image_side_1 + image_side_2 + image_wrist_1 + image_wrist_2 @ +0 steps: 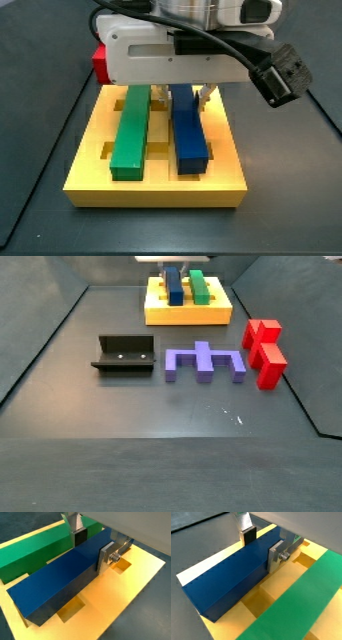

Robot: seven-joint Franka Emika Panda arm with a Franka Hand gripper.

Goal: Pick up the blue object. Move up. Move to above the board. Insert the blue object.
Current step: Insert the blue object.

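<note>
while clamped, hand, one blue object

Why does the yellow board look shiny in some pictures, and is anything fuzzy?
In a wrist view the board has a soft bright sheen beside the blue object, where the gripper jaws sit either side of the bar. In a side view the robot's white body looks bright and slightly soft; the floor has a paler, shiny patch.
</note>
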